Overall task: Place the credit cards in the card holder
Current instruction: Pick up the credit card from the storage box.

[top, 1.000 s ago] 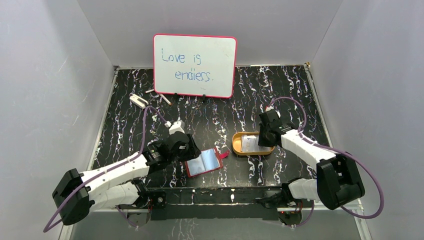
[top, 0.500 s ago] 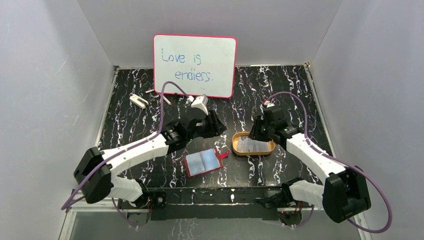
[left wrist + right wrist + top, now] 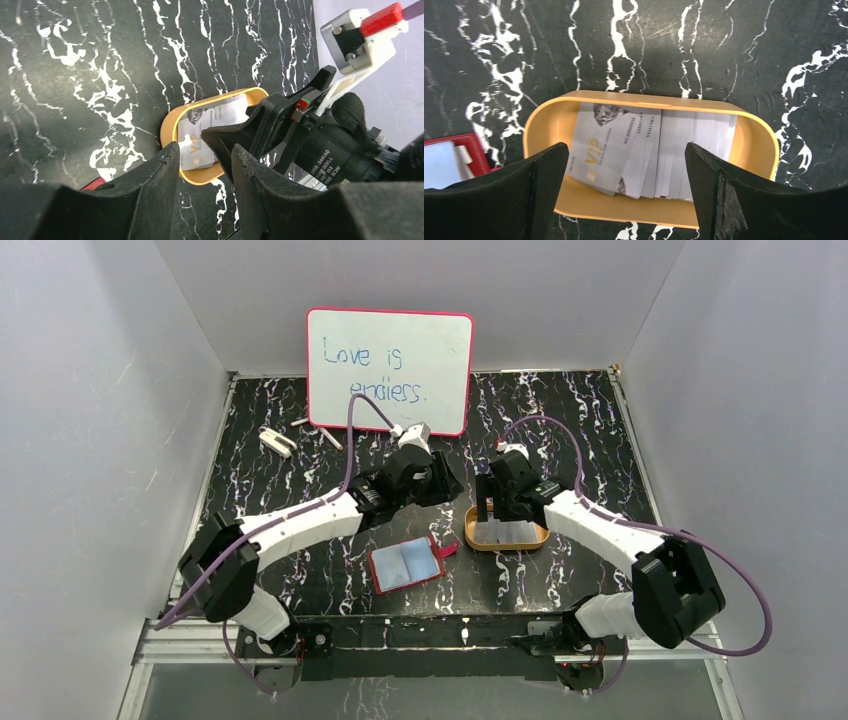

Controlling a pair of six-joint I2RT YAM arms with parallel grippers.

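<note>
The credit cards (image 3: 610, 136) lie in a loose overlapping fan inside the shallow orange-rimmed tray (image 3: 644, 95). None has reached the card holder (image 3: 405, 564) yet. The top card is pale grey-white, with gold "VIP" lettering and a small gold chip patch. It is skewed toward the tray's 7 o'clock corner, and plainer white cards are stacked toward 3 o'clock. They look thin, slick and flat against the tray floor, so lifting one edge probably needs care.

The right gripper (image 3: 625, 152) hangs directly above the tray. Its jaws are spread wide, spanning most of the fan and holding nothing, which looks like a setup for straddling a card before pinching.

The card holder lies open and flat at about 8 o'clock from the tray, well apart from it. Its grey-blue pockets face up and its red snap tab points toward the tray, ready to receive.

The left gripper (image 3: 205, 150) hovers at 12 o'clock from the card holder and 10 o'clock from the tray. Its jaws are only narrowly parted and empty, likely waiting to steady the holder.
</note>
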